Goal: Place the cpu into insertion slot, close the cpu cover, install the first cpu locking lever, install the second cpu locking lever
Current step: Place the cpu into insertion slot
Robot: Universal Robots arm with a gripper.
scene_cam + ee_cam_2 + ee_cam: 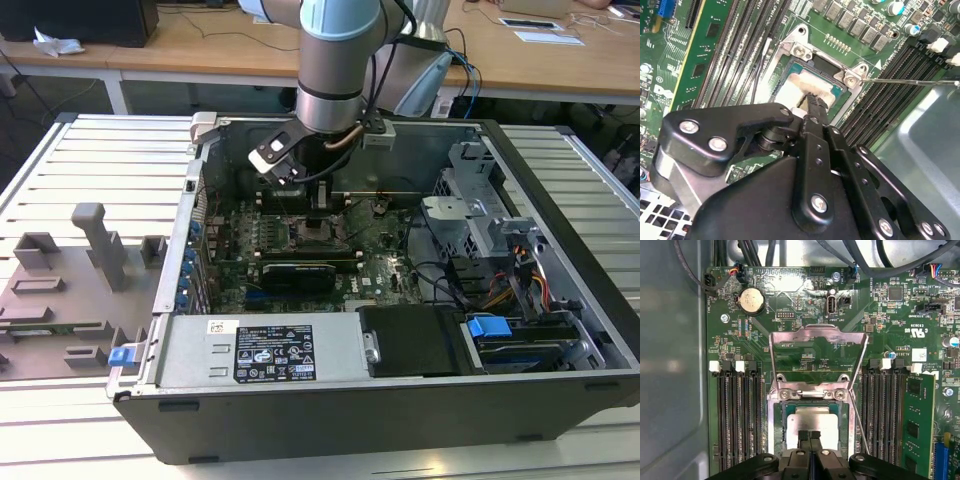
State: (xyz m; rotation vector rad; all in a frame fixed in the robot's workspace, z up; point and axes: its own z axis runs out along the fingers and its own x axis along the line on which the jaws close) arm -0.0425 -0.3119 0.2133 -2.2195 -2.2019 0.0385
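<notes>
A slatted metal table (90,150) carries one open computer case (400,410) lying on its side, with wooden desks behind it. A grey fixture plate (60,300) sits on the exterior view's left. Inside the case lies the green motherboard (890,315), and the arm reaches straight down over it.

One cpu (812,419) (795,92) lies flat in the insertion slot (774,430), silvery top facing up; being square, it has no long axis. The single cpu cover (812,328) is swung open on its hinge at the slot's edge, and green board shows through its window. One thin lever rod (910,81) juts out on each side of the slot.

The claw (810,436) (813,102) (318,218) is over the cpu with its two fingers pressed together, tips at the chip's top. Long black memory slots flank the socket, and one memory stick (917,425) stands in them.
</notes>
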